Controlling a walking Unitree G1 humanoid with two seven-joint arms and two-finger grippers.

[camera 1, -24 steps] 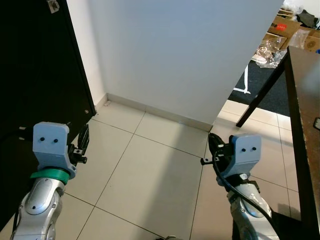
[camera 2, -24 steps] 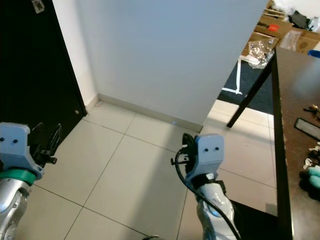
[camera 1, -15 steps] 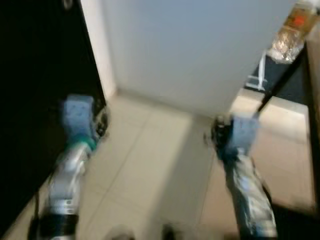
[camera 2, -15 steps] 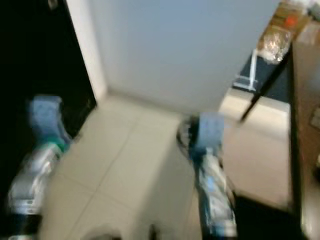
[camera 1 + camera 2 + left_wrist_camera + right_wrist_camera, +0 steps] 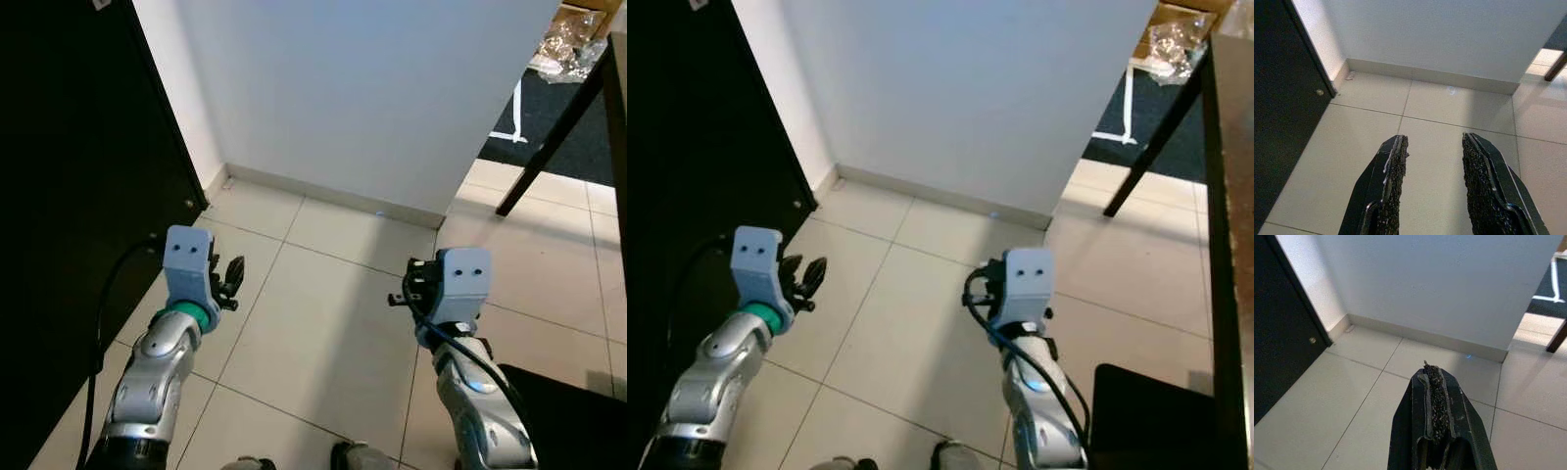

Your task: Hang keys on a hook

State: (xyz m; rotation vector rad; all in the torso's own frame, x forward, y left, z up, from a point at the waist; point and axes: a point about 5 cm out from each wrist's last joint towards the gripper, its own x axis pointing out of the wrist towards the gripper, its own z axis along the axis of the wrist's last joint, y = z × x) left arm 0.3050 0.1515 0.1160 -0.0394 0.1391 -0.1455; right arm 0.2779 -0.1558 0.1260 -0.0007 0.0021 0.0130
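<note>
Beige tiled floor (image 5: 323,323), white wall (image 5: 362,88), black door (image 5: 69,166). Both arms silver with pale blue wrist housings; left claw (image 5: 1432,181) and right claw (image 5: 1436,401) black, left wrist ringed green.

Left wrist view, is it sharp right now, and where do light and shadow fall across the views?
Left wrist view: sharp, both black fingers crisp against pale floor tiles. Left eye view: sharp too, the black door nearly featureless in shade, sunlight bright on the tiles by the table leg. Right wrist view: white wall bright by the door, the rest in grey-blue shade.
</note>
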